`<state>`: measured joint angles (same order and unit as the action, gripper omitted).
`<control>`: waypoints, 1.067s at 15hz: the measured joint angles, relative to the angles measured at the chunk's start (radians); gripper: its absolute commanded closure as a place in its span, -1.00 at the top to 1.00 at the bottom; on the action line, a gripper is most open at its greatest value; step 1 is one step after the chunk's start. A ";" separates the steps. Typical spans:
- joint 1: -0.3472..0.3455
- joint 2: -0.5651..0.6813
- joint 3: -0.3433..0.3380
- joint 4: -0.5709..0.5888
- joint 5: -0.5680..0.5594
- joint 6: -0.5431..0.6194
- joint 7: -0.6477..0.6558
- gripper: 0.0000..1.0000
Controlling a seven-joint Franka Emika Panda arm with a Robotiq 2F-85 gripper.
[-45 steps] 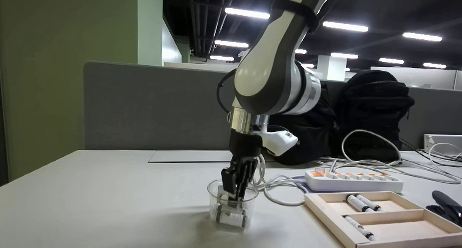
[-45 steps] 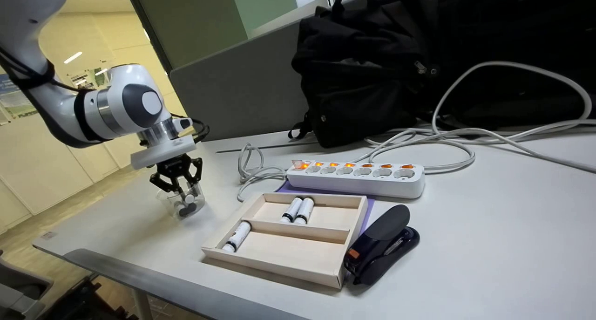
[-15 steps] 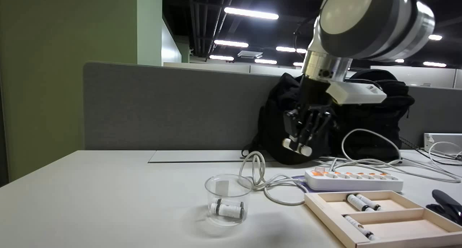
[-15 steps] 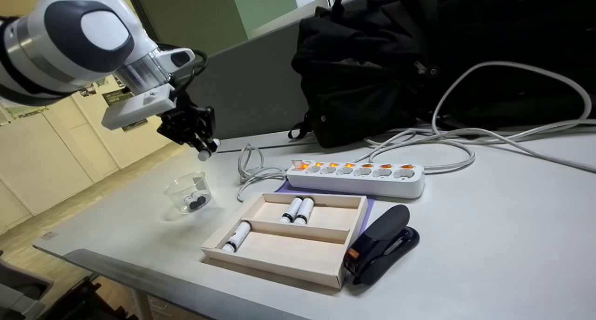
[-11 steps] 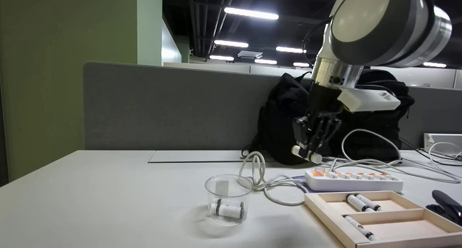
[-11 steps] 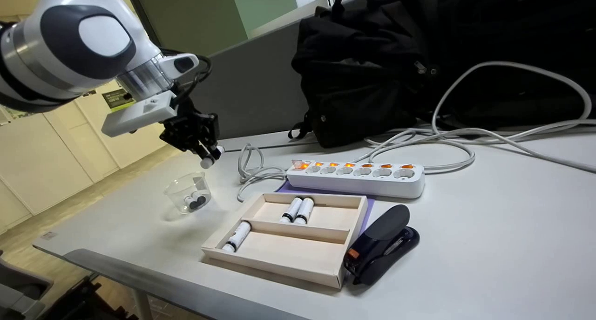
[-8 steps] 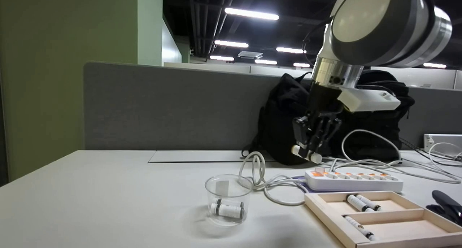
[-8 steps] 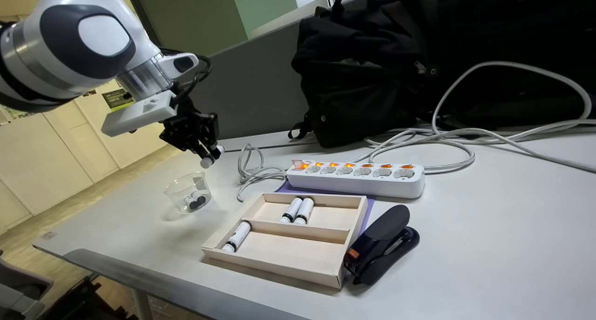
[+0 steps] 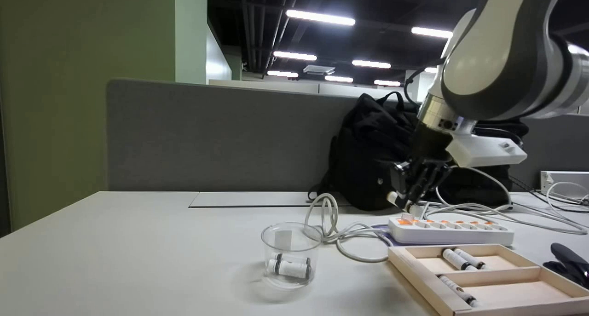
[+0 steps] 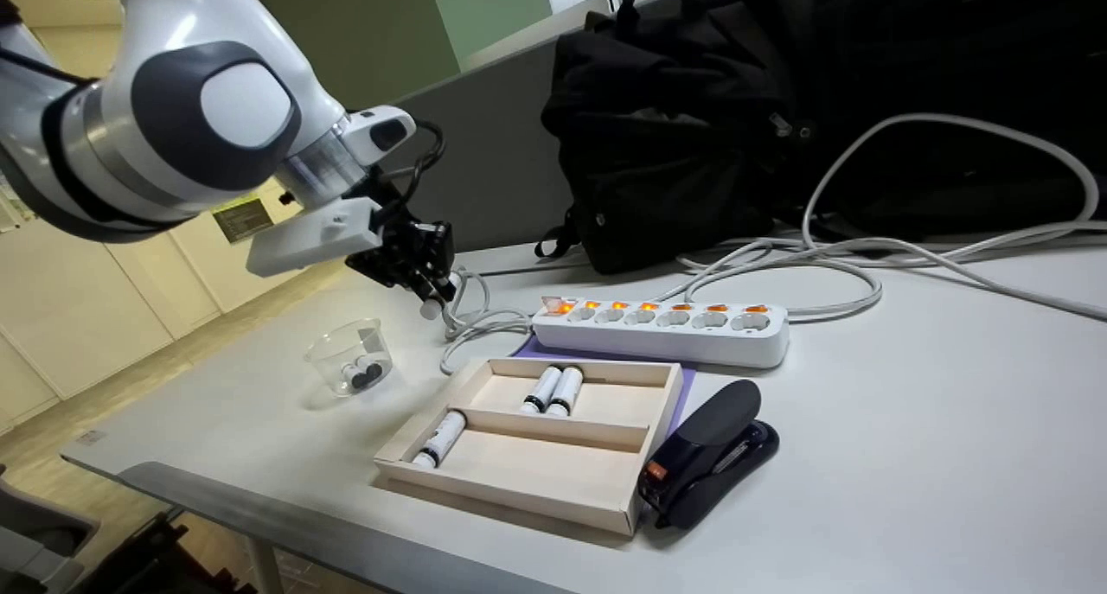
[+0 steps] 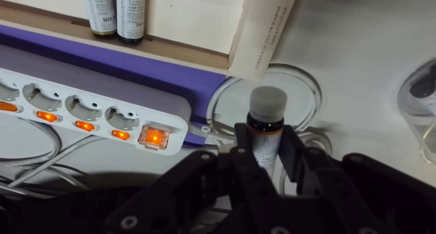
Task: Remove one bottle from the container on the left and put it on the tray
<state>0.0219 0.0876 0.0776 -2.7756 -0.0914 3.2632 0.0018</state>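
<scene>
We see the pincer (image 11: 265, 138) clenched around a bottle (image 11: 267, 128), dark fingers (image 11: 291, 147) pressing either side of its label, above the counter (image 9: 161, 261). In the wrist view the pale cap (image 11: 268, 103) juts ahead of the pincer, toward a corner of the tray (image 11: 264, 33); in both exterior views the long axis lies crosswise to the fingers and slants, capped end lower in the frame. The fingers cover the bottle's middle there, and in the wrist view the pincer's linkage hides its other end. In an exterior view we can hardly separate the cap from the white power strip (image 9: 453, 232) behind. Below the pincer and to one side stands the container (image 9: 301, 248), more bottles (image 9: 290, 268) lying inside; mostly to the opposite side lies the tray. The wrist view cuts off both.
</scene>
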 measured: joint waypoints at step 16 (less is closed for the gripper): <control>-0.013 0.263 -0.036 0.002 0.067 0.192 -0.001 -0.87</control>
<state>0.0090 0.3510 0.0421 -2.7738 -0.0248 3.4552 0.0005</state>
